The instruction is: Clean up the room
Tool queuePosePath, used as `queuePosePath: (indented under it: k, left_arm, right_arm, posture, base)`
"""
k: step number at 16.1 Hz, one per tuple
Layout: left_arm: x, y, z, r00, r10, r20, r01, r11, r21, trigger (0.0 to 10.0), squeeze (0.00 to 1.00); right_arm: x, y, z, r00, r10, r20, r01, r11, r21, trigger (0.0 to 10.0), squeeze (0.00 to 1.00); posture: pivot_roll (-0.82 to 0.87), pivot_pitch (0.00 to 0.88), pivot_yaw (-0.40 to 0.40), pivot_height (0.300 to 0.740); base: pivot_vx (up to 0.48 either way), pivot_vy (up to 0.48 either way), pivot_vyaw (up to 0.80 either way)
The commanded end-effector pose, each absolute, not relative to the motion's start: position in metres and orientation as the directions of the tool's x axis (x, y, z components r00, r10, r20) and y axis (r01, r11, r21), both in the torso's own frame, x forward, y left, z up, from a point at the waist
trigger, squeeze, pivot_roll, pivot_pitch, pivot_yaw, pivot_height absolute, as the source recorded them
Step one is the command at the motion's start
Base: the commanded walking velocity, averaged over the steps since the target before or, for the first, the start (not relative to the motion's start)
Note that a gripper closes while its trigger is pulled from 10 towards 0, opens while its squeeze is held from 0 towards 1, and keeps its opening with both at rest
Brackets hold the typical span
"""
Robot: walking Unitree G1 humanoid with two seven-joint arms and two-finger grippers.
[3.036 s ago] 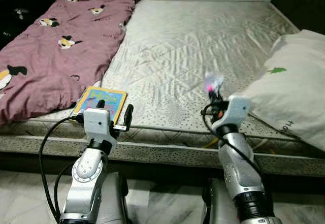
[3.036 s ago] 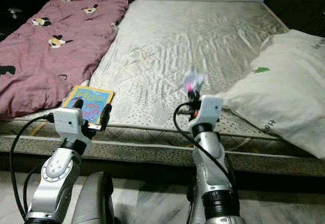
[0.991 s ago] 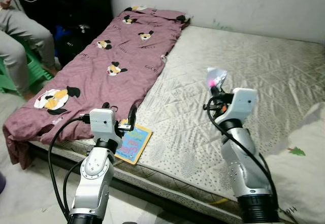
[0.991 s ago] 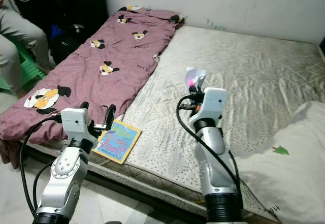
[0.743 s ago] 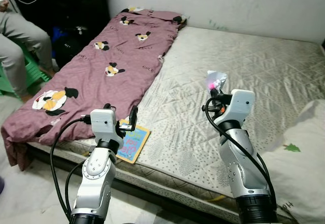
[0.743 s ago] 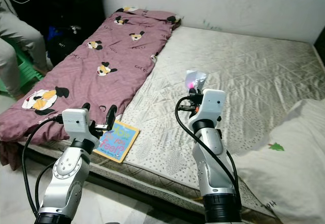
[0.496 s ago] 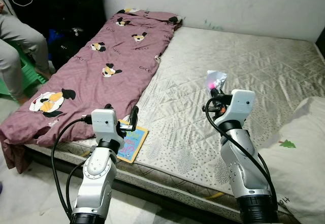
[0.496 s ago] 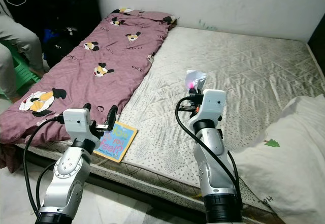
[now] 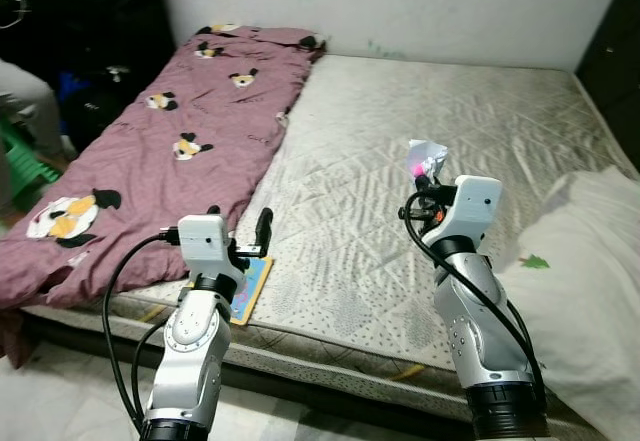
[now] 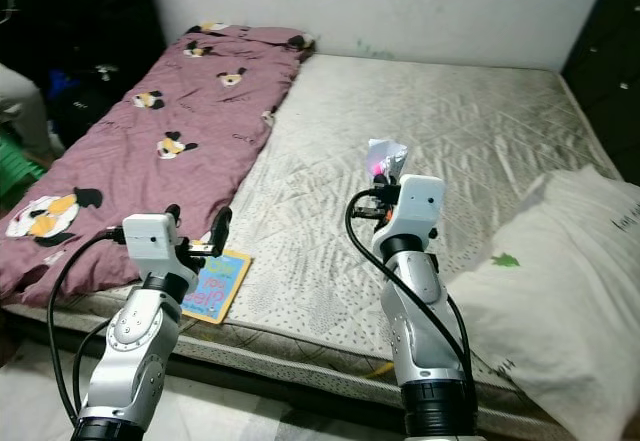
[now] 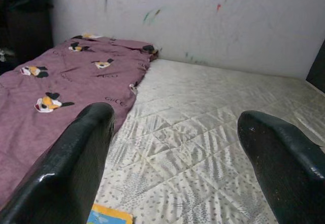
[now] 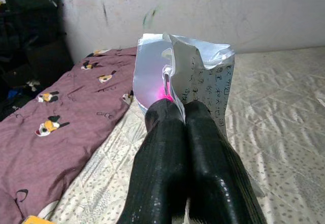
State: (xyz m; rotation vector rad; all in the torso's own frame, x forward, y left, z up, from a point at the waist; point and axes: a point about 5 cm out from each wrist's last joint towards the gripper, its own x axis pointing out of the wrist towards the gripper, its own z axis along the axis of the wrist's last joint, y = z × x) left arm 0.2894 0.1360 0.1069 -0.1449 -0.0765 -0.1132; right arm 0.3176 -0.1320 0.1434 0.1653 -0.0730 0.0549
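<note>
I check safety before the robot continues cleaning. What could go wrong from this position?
1. The right end effector pinches the wrapper only at its lower edge, so the wrapper may slip out while the robot walks.
2. The book lies at the mattress edge, just below the open left end effector; a bump could push it to the floor.

A: Head pair, entry?
B: Left and right eye views: high, facing forward and down over both arms onto the bed, from near its foot edge. Both share the purple blanket and pillow.
A: Wrist pair?
B: Each looks along its own fingers, low and close, across the mattress toward the wall.
</note>
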Motion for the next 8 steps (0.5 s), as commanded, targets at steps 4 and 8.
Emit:
queuePosePath:
  k: [4, 8]
  left_arm:
    - [0.2919, 0.1383, 0.1060, 0.994, -0.087, 0.070, 0.096, 0.984, -0.148, 10.0, 0.00]
    - [0.2924, 0.1373, 0.1058, 0.994, -0.088, 0.067, 0.097, 0.984, -0.152, 10.0, 0.00]
  right_arm:
    - [0.3179, -0.1319, 0.1425, 0.996, 0.059, 0.064, -0.069, 0.984, 0.164, 10.0, 0.00]
    - [0.3183, -0.1320, 0.1413, 0.996, 0.062, 0.057, -0.070, 0.985, 0.159, 10.0, 0.00]
  posture:
    - [-0.06, 0.000, 0.024, 0.740]
    - [-0.06, 0.000, 0.022, 0.740]
  base:
    - [0.000, 0.292, -0.80]
    - [0.000, 0.375, -0.55]
